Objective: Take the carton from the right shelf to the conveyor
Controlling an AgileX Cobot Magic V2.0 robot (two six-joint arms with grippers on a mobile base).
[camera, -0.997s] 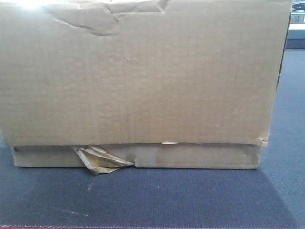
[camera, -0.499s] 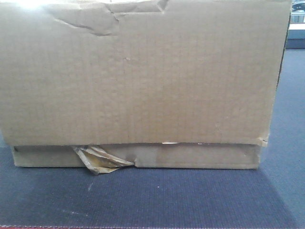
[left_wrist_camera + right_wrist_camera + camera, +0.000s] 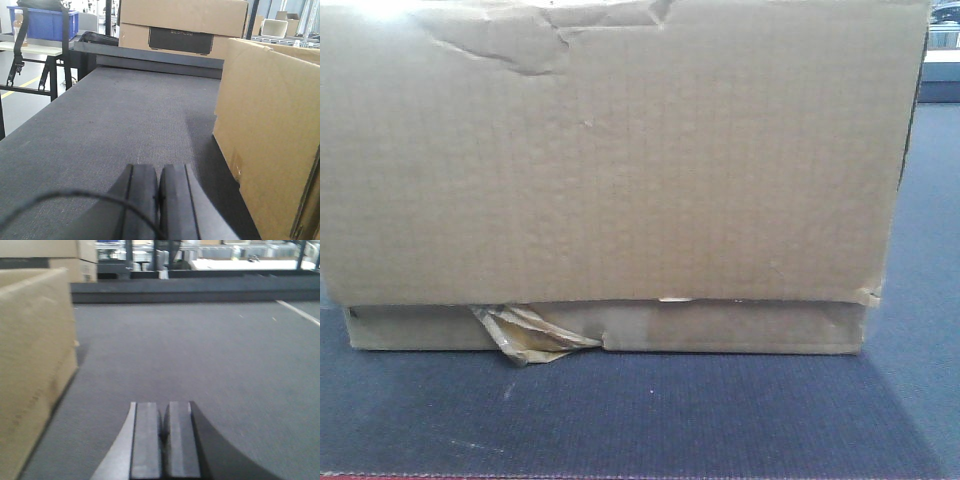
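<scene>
Claws [image 3: 159,200] closed beside unmarked carton [image 3: 270,135]

**Warehouse room, bright daylight at back**

Left bkgd: blue plastic bin [image 3: 44,24] on a pale table [image 3: 30,48] w/ black legs, grey floor w/ yellow line [image 3: 17,88] below. Stacked cardboard boxes [image 3: 182,25] behind. Far end bright, w/ white worktops [image 3: 245,263].
</scene>
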